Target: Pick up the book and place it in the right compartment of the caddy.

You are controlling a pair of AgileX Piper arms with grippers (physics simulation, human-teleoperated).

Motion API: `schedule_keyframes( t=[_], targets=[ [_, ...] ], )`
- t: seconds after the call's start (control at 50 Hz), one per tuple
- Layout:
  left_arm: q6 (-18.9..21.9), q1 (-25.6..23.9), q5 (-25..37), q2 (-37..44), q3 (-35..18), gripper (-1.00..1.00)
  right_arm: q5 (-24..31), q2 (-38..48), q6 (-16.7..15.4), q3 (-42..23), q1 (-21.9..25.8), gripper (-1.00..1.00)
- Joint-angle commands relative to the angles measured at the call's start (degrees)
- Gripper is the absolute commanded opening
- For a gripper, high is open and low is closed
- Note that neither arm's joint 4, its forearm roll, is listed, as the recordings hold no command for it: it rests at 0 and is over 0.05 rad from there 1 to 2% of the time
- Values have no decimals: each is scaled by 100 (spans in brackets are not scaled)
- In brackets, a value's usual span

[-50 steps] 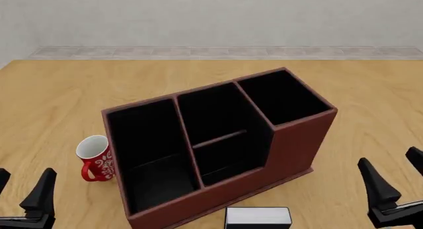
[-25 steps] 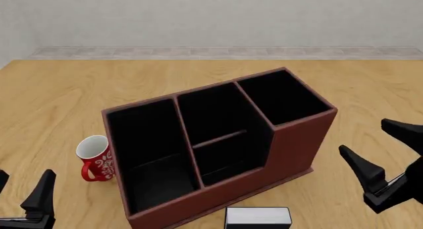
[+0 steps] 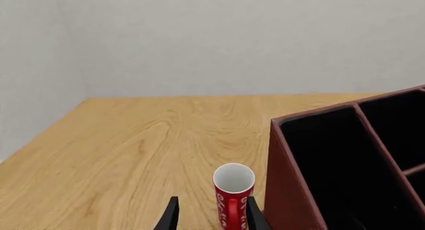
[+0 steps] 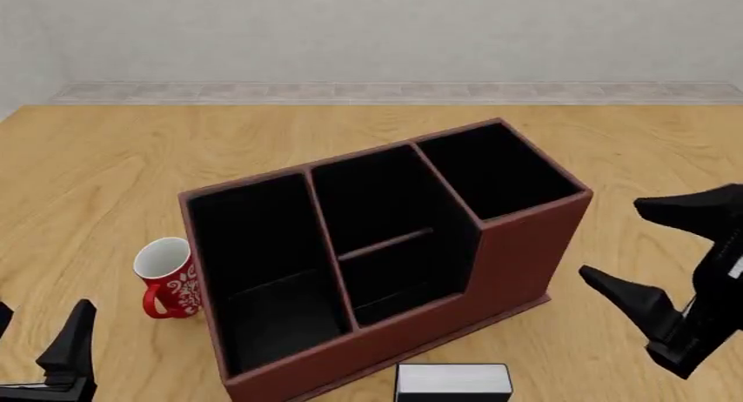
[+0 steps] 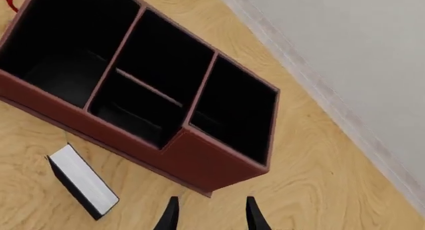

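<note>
Nearest the arms, at the table's front edge, the thin black book with its white page edge [image 4: 453,382] lies on the light wooden table [image 4: 104,176], just in front of the caddy's long front wall and roughly level with its middle section; nothing is touching it. From the right wrist view the same book [image 5: 82,180] lies apart from the box with bare wood between them. Low at the left, the left gripper [image 4: 35,354] shows dark fingers spread apart with nothing between them. Over on the right, the right gripper [image 4: 671,258] is tilted on its side, its two black fingers wide apart and holding nothing, beside the caddy's tall end and clear of it. Just behind the book rises the big dark red-brown caddy [image 4: 511,271], set at an angle on the table, black inside, with three sections. Its front wall stands between the book and the compartments. The red mug with white pattern and white interior [image 4: 166,278] stands upright just beside the caddy's left end wall; in the left wrist view that mug [image 3: 232,195] sits straight ahead between the parted fingertips. Farther back and to the right is the small square right compartment [image 4: 497,169], with the tallest walls, open on top. Beyond the table runs a pale grey wall [image 4: 371,28].
</note>
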Motion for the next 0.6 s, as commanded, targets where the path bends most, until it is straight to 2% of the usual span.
schedule_keyframes(
  t=[0.02,0.08,0.2,0.34,0.48,0.6],
  targets=[
    [36,39,28,2,-4,100,834,347,-178,-551,423,100],
    [56,33,22,5,-15,100,998,519,-150,-576,645,100],
    [43,42,58,-2,-31,100,1219,693,-205,-842,741,100],
    [62,45,89,-3,-83,100,1590,962,-377,-1082,973,100],
    [60,43,89,-4,-75,100,1821,1210,-369,-1383,1131,100],
    [71,44,88,-4,-40,100,1846,1450,-195,-1230,1463,100]
  ],
)
